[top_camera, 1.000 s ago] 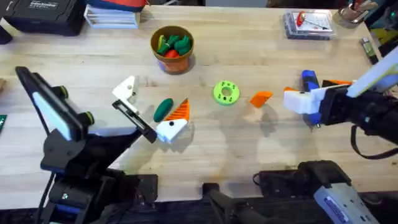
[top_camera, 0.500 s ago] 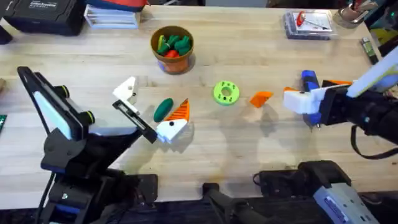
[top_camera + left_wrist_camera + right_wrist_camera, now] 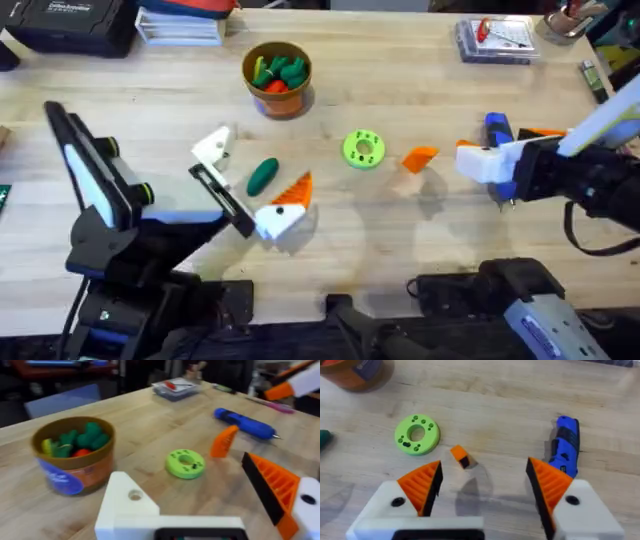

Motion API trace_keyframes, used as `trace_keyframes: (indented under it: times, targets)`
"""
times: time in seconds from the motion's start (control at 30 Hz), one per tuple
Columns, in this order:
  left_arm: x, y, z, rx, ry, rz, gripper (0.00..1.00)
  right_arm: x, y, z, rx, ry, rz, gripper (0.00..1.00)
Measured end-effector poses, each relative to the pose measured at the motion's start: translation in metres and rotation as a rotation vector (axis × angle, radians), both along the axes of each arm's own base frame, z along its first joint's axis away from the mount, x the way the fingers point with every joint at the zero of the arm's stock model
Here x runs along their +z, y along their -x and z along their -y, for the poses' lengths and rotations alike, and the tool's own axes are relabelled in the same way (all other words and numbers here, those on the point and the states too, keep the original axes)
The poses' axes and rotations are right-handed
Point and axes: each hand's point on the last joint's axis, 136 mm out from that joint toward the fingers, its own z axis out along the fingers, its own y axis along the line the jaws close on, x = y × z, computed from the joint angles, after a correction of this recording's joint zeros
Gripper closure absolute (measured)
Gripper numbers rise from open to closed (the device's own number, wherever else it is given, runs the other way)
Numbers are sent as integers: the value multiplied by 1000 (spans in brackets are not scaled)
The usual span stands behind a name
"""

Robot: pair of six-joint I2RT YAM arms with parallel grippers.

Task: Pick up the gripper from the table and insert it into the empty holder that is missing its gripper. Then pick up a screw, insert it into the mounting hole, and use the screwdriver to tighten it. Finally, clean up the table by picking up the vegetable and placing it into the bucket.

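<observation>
Between your right gripper's [image 3: 482, 487] two orange-padded fingers, which are standing spread wide with nothing in them, the loose orange gripper [image 3: 460, 456] is lying on the bare wood. You are hovering that arm at the table's right side, and the blue screwdriver [image 3: 565, 445] is resting just beside one finger, its middle hidden under your arm in the overhead view.

Your left gripper [image 3: 250, 187] is also spread and holding nothing. One of its fingers is the all-white holder [image 3: 131, 505], lacking a pad; its twin is carrying an orange ribbed pad [image 3: 270, 491]. The dark green vegetable [image 3: 262, 175] is lying on the table between those two fingers, apart from both as far as you can tell.

Moving outward, the green holed disc [image 3: 363, 149] is sitting between the vegetable and the loose gripper. The bucket [image 3: 74, 455] is standing farther back, already holding a heap of green and orange toys; it is wearing a blue label, but the writing is too blurred for you to read. A clear case [image 3: 494, 38] with a red item is lying at the far right, partly cut off by nothing but too small to read.
</observation>
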Motion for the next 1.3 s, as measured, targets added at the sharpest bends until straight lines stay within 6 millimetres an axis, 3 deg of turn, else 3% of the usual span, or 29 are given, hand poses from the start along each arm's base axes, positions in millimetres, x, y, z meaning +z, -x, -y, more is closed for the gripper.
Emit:
trace_keyframes:
  times: [0.23,0.5,0.8,1.03,1.3]
  targets:
    - [-1,27,20,-195,9,-12,15,7,-6,0,0,-1,39,8]
    - [-1,35,24,-246,12,-14,16,5,-10,-11,67,-17,26,9]
    - [0,37,25,-258,12,-14,16,-27,-22,-35,303,106,-234,8]
    - [0,37,25,-258,13,-14,15,-67,-39,-44,398,239,-377,11]
    - [0,37,25,-258,13,-14,15,-96,-47,-46,488,310,-471,63]
